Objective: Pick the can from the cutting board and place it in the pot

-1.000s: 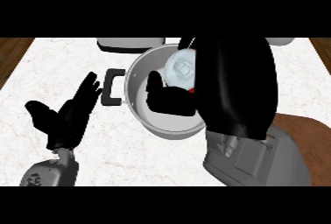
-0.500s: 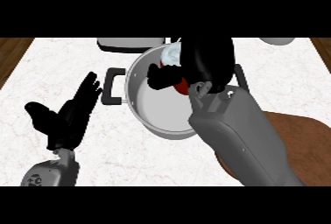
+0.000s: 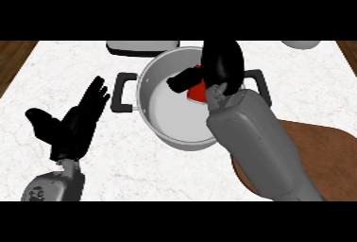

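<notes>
**A:** Right hand (image 3: 222,64) is over the pot (image 3: 162,120) now, reaching in from the lower right, grey forearm slanting across the near rim.

**B:** And the can (image 3: 198,93)?

**A:** Just a patch of red showing under the palm, inside the pot's bowl, toward the far right of it. The fingers (image 3: 182,81) are curled round it, thumb side pointing left, so the hand is gripping the can. Most of the can is hidden by the hand.

**B:** Is it sitting on the pot's floor or held above it?

**A:** Can't tell from this angle. It's within the rim, that much is plain.

**B:** The pot itself?

**A:** Silver, round, standing on the white marbled worktop (image 3: 140,165), a black handle (image 3: 123,92) on its left side and another on the right, partly behind the forearm.

**B:** Cutting board?

**A:** The brown cutting board (image 3: 327,146) lies at the right, just beside the pot, with the forearm crossing over its left part.

**B:** Other arm?

**A:** Left hand (image 3: 70,127) shows at the lower left, resting open with fingers straight and pointing up, near the pot's left handle but apart from it.

**B:** Anything behind?

**A:** A grey lidded dish (image 3: 143,46) at the far edge, touching or just behind the pot's rim, and a pale rounded thing (image 3: 301,44) at the top right corner, cut off by the edge.
</notes>
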{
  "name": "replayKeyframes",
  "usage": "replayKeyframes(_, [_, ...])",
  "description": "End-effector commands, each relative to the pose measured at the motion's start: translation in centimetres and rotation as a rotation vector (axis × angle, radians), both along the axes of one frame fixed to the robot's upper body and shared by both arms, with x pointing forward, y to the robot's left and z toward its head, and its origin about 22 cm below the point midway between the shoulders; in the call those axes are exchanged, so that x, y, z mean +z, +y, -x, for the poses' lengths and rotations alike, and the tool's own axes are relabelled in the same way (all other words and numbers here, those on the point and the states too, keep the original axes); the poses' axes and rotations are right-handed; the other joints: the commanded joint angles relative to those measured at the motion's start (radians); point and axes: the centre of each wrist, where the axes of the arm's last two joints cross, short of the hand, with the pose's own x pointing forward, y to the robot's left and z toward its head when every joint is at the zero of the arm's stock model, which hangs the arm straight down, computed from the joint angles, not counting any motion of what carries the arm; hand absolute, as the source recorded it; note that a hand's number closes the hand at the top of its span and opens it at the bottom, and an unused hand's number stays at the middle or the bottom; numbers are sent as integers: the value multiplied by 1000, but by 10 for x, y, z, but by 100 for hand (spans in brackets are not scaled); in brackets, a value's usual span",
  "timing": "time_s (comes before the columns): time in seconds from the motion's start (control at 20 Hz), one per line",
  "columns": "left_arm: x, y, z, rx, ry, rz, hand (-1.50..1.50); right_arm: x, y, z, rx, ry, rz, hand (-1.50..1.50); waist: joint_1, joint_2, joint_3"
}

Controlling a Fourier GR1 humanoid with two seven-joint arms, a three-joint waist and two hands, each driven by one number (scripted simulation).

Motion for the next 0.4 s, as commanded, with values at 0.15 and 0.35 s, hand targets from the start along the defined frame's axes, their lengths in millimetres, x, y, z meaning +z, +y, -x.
replayKeyframes(0.15, [-4,12,1,-1,12,-1,0,13,-1,3,-158,-297,-245,-150,-18,-5,0])
replayKeyframes(0.35, [1,17,16,23,12,-16,0,9,-30,7,-264,-360,-292,-150,-36,-12,0])
